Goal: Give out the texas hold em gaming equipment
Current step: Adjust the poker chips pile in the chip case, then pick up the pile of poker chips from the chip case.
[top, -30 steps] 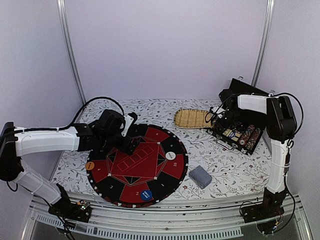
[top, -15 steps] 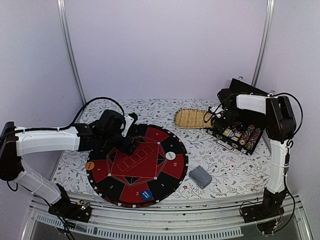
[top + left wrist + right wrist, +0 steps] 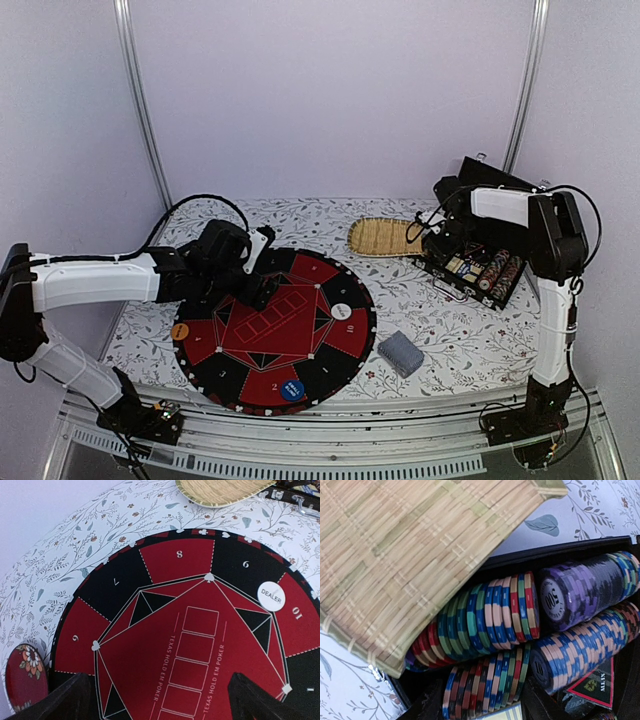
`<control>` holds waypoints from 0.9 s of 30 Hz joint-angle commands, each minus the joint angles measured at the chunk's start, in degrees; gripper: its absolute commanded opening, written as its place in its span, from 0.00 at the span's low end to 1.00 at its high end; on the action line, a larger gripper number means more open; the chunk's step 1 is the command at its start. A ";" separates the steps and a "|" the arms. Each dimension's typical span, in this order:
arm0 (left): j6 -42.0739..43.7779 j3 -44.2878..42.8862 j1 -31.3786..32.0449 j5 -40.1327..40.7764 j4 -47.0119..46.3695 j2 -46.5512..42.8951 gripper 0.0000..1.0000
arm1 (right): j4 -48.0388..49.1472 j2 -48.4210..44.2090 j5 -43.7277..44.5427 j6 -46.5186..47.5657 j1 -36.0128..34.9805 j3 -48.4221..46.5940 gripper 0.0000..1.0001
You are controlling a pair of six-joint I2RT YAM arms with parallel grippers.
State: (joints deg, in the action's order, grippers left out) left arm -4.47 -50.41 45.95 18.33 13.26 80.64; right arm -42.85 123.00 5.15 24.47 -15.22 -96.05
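Note:
The round red and black poker mat (image 3: 275, 335) carries a white dealer button (image 3: 342, 311), an orange chip (image 3: 180, 331) and a blue button (image 3: 292, 389). A grey-blue card deck (image 3: 401, 353) lies right of the mat. My left gripper (image 3: 255, 287) hovers open and empty over the mat's far left part; in the left wrist view (image 3: 162, 705) the dealer button (image 3: 271, 595) shows ahead. My right gripper (image 3: 440, 240) reaches into the open chip case (image 3: 480, 262). In the right wrist view (image 3: 485, 707) it is open, with its fingers either side of a row of mixed chips (image 3: 487, 682).
The oval straw tray (image 3: 385, 237) lies beside the case, its edge over the case's left corner (image 3: 410, 545). Purple chips (image 3: 580, 595) and blue-and-pink chips (image 3: 580, 655) fill the case's other rows. A small red patterned dish (image 3: 25, 677) sits left of the mat.
My right gripper has shifted slightly left in the chip case. My left arm has barely moved.

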 commanded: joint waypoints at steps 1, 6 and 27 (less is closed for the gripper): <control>0.43 0.50 -0.62 -0.17 0.81 0.41 0.98 | 1.37 1.60 -1.99 -1.23 0.45 0.92 0.53; 0.51 0.24 -0.67 -0.44 0.78 0.77 0.98 | 2.40 -2.46 -1.26 -2.11 0.43 1.55 0.53; -0.03 1.37 -0.61 -0.39 1.34 -0.30 0.98 | 2.37 1.53 -2.48 -2.76 1.25 1.33 0.61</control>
State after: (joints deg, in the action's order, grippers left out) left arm -4.49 -49.80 45.95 18.26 14.31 80.79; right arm -40.45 122.58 4.05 22.13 -14.22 -94.85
